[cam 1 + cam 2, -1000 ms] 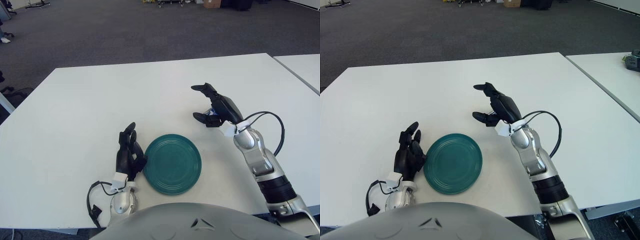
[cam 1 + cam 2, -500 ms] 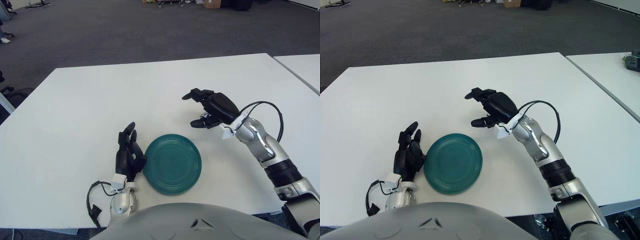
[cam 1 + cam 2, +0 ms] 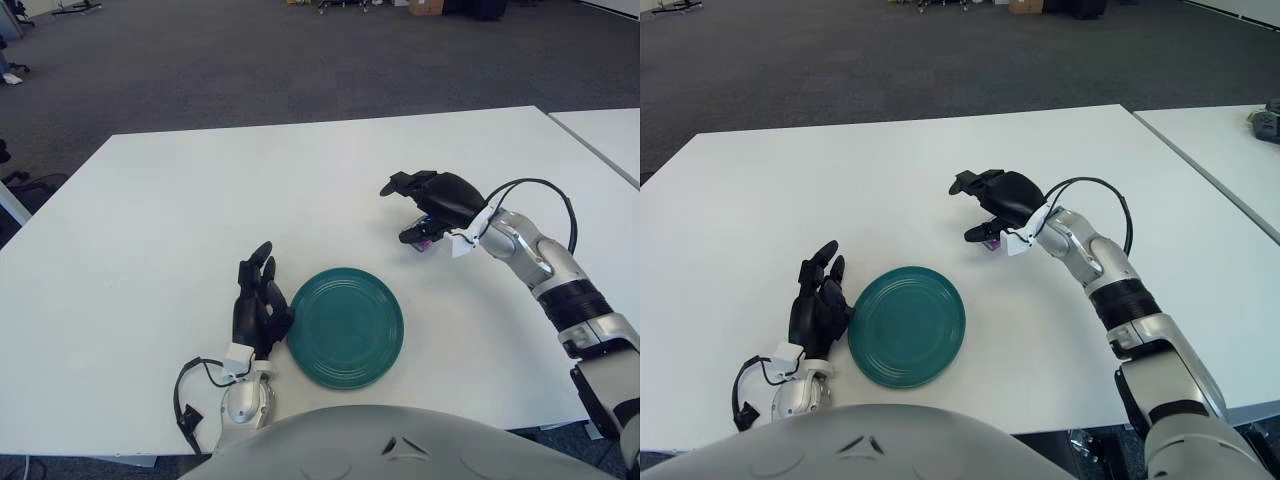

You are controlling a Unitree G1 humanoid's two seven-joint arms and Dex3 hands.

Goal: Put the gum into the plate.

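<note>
The gum [image 3: 424, 243] is a small purple pack lying on the white table [image 3: 180, 200], up and to the right of the teal plate [image 3: 345, 326]. My right hand [image 3: 408, 212] hovers low right over the gum, palm down; its upper fingers [image 3: 400, 184] reach out to the left and the thumb [image 3: 412, 237] sits beside the pack. The fingers are spread and do not close on the pack. The gum also shows in the right eye view [image 3: 990, 244]. My left hand [image 3: 258, 305] rests idle on the table against the plate's left rim, fingers relaxed.
A second white table [image 3: 610, 135] stands to the right across a narrow gap. Dark carpet lies beyond the far edge. The robot's own body [image 3: 380, 445] fills the bottom middle of the view.
My right hand has swung lower and to the right, with the forearm now coming in from the right. The purple gum now shows under its palm. The left hand and plate have not moved.
</note>
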